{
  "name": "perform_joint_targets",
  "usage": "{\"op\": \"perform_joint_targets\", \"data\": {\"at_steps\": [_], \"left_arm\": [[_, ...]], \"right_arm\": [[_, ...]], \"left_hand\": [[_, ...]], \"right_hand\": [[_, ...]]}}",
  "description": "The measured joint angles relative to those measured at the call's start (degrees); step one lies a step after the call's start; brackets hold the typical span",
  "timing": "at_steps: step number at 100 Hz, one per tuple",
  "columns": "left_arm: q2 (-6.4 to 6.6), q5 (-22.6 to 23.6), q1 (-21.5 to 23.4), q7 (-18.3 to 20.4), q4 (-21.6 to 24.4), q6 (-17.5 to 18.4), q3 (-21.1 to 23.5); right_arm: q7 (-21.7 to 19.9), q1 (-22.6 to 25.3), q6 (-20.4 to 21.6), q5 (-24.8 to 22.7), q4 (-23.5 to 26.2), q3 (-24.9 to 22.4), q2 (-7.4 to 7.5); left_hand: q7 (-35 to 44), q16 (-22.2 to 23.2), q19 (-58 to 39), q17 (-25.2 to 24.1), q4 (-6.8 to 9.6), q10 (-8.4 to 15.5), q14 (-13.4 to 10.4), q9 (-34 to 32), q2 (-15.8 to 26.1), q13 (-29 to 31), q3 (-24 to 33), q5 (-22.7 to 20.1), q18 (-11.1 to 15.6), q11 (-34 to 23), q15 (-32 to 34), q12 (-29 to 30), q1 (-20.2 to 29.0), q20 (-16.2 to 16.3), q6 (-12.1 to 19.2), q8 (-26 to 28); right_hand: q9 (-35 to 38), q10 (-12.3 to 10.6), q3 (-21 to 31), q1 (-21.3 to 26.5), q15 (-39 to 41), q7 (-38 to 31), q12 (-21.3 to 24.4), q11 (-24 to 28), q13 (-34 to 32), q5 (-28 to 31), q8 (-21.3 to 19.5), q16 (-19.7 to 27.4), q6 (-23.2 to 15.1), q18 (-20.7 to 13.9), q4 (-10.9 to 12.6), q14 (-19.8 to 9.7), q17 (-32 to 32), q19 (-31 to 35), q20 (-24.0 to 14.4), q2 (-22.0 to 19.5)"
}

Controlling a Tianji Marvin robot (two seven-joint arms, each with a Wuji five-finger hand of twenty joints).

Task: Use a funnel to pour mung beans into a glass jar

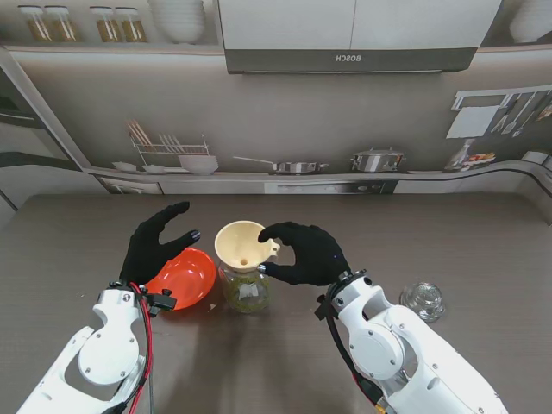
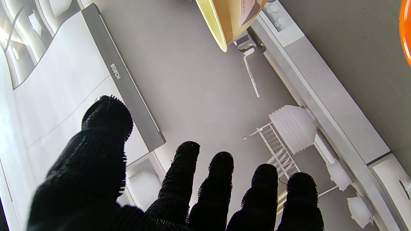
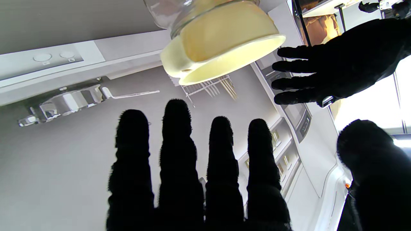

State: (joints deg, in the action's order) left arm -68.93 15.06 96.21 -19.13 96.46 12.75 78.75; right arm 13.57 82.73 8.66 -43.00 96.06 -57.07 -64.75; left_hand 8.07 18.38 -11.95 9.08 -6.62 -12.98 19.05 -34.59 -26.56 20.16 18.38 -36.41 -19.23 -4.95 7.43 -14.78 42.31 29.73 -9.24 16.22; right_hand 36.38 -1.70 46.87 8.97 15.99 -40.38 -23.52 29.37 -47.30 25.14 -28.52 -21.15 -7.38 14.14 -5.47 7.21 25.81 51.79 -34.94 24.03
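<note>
A cream funnel (image 1: 241, 244) (image 3: 221, 48) (image 2: 224, 22) sits upright in the mouth of a glass jar (image 1: 244, 291) (image 3: 167, 12) at the table's middle. Greenish mung beans show in the jar's lower part. To the jar's left an orange bowl (image 1: 184, 278) (image 2: 406, 32) rests on the table, and no beans show in it. My left hand (image 1: 155, 241) (image 2: 192, 192) (image 3: 337, 70) hovers open over the bowl's far-left side, fingers spread. My right hand (image 1: 304, 253) (image 3: 192, 176) is open just right of the funnel, curved towards its rim tab but apart from it.
A clear glass lid or stopper (image 1: 423, 300) lies on the table to the right, beside my right forearm. The brown table (image 1: 448, 233) ends at a backdrop printed with a kitchen scene.
</note>
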Motion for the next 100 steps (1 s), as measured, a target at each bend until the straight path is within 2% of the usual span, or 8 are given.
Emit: {"op": "perform_joint_targets", "data": {"at_steps": [19,22,56,75,81,100], "left_arm": [[0.09,-0.09,0.01,0.81,0.00,0.30,-0.11],[0.11,-0.08,0.02,0.89,0.00,0.38,-0.11],[0.15,-0.05,0.46,0.88,0.06,0.83,0.08],[0.15,-0.30,0.71,0.92,0.31,1.06,0.22],[0.16,-0.23,0.80,0.95,0.37,1.04,0.31],[0.16,-0.15,1.11,0.80,0.76,1.03,0.55]], "right_arm": [[-2.00,-2.53,-3.90,0.38,-0.19,1.37,-0.07],[-2.78,-3.20,-4.55,0.37,-0.28,1.63,-0.06],[-6.43,-12.93,-12.60,-0.09,-3.10,7.33,-0.09],[-10.11,-20.09,-17.01,1.60,-6.41,12.41,-0.60],[-11.66,-22.38,-17.90,2.22,-7.72,13.95,-0.86],[-13.88,-28.79,-19.84,4.64,-12.81,18.74,-1.92]], "left_hand": [[0.00,-0.03,0.02,-0.56,0.00,0.01,-0.03,0.00,0.00,0.00,-0.63,0.01,0.28,0.00,-0.01,0.00,0.00,-0.05,0.00,0.00],[-0.01,-0.04,0.02,-0.60,0.56,0.01,-0.03,0.00,0.00,0.00,-0.64,0.01,0.35,0.00,0.00,0.01,0.00,-0.06,0.00,0.00],[-0.02,-0.06,0.06,-0.73,0.62,0.01,-0.04,0.00,0.66,-0.01,-1.70,0.01,0.47,0.00,-0.04,0.54,1.26,-0.67,0.00,0.00],[-0.02,-0.06,0.05,-0.83,0.62,0.01,-0.04,0.00,0.66,-0.02,-2.39,0.01,0.47,0.00,-0.13,0.55,1.29,-0.68,0.00,0.00],[-0.02,-0.07,0.06,-1.18,0.62,0.01,-0.04,0.00,2.12,-0.02,-2.68,0.01,0.48,0.01,-0.14,0.55,1.36,-0.69,0.00,0.00],[-0.03,-0.07,0.06,-1.29,0.62,0.01,-0.04,0.00,2.73,-0.02,-3.02,0.01,0.48,0.01,-0.16,0.55,2.44,-0.70,0.00,0.00]], "right_hand": [[-0.77,0.03,0.00,-0.02,0.00,0.00,0.00,-0.37,0.00,-0.03,0.00,0.00,0.00,0.00,0.00,0.00,0.00,0.00,0.00,0.00],[-0.77,0.06,0.00,-0.02,0.00,0.00,0.00,0.04,0.00,-0.03,0.00,0.00,0.00,0.00,0.00,0.00,0.00,0.00,0.00,0.00],[-2.40,0.23,0.00,-0.03,0.00,0.27,0.10,0.14,0.00,-1.45,0.00,0.00,0.34,0.00,0.00,0.04,0.00,0.00,0.00,0.00],[-3.58,0.73,0.27,-0.04,-0.07,0.22,0.10,1.22,1.07,-2.75,0.00,0.00,1.02,0.00,0.00,0.58,0.00,0.00,0.00,0.05],[-3.59,0.75,1.50,-0.04,0.23,0.22,-0.13,1.93,1.07,-2.87,0.00,0.00,1.33,0.00,0.00,0.59,0.01,0.00,0.00,0.93],[-3.67,0.86,3.83,0.78,1.25,0.04,-1.65,3.98,1.07,-3.01,0.00,0.00,2.00,0.00,0.01,0.61,0.71,0.33,0.00,3.69]]}}
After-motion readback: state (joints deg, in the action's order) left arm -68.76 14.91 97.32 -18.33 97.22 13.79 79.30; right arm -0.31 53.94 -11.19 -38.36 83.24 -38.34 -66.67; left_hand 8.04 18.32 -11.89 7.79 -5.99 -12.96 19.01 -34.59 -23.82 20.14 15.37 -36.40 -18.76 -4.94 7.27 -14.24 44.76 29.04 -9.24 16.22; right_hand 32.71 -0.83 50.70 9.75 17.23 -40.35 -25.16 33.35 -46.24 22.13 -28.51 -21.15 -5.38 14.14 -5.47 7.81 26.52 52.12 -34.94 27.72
